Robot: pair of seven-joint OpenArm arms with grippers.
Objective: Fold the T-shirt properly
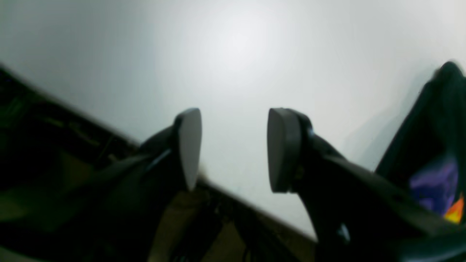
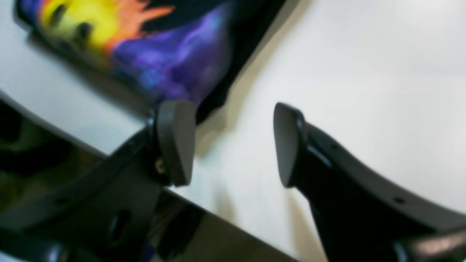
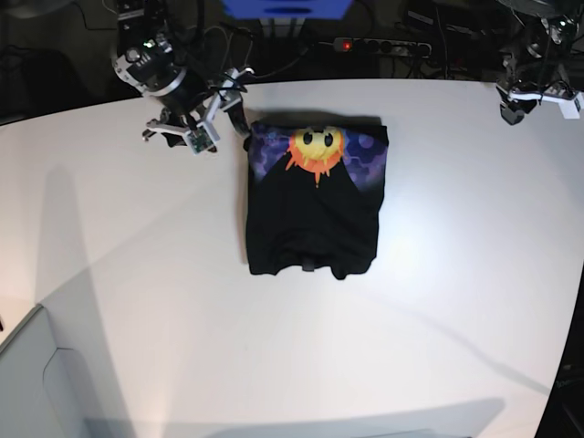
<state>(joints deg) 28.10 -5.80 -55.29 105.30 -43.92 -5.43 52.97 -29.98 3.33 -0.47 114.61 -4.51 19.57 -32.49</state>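
Both grippers, left gripper (image 1: 233, 149) and right gripper (image 2: 233, 143), stand apart and empty; the T-shirt (image 3: 310, 214), center frame, needs squaring of its edges.

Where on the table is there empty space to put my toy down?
The white table is bare in front of the T-shirt and on both sides of it. It is tight only at the shirt's back corner, where the right gripper hangs open. The left gripper, also open, sits at the far edge.

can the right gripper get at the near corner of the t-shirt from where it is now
Probably yes. The right gripper is open and empty, right beside the T-shirt's top corner, with only bare white table between them.
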